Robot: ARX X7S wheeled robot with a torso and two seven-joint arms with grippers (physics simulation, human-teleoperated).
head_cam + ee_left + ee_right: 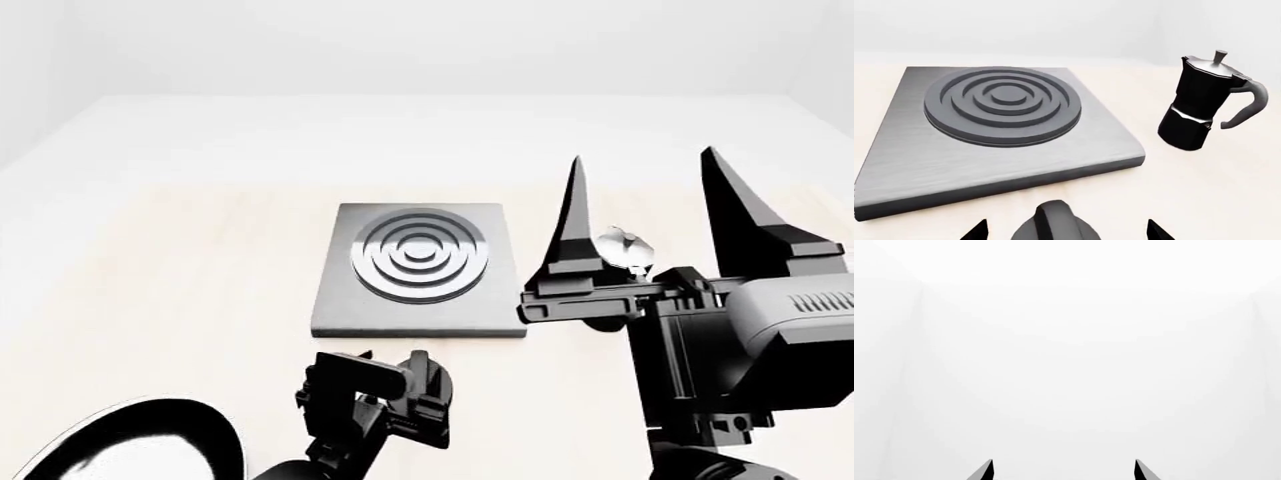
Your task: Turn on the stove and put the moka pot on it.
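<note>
— Where do we find the moka pot [1205,102]?
— We see it upright on the table [1214,190], just beside the stove [997,137]. Our left gripper [1066,232] spreads wide around the knob [1054,225].
— And our right gripper [650,215]?
— Raised, fingers apart, grasping nothing.

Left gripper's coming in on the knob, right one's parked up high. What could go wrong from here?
1. The knob sits close against the stove edge; the open left gripper may bump the slab instead of straddling the knob.
2. The moka pot stands tall and narrow beside the stove; a sideways brush could topple it.
3. The raised right gripper hides most of the pot in the head view, and its own camera shows only blank wall.
</note>
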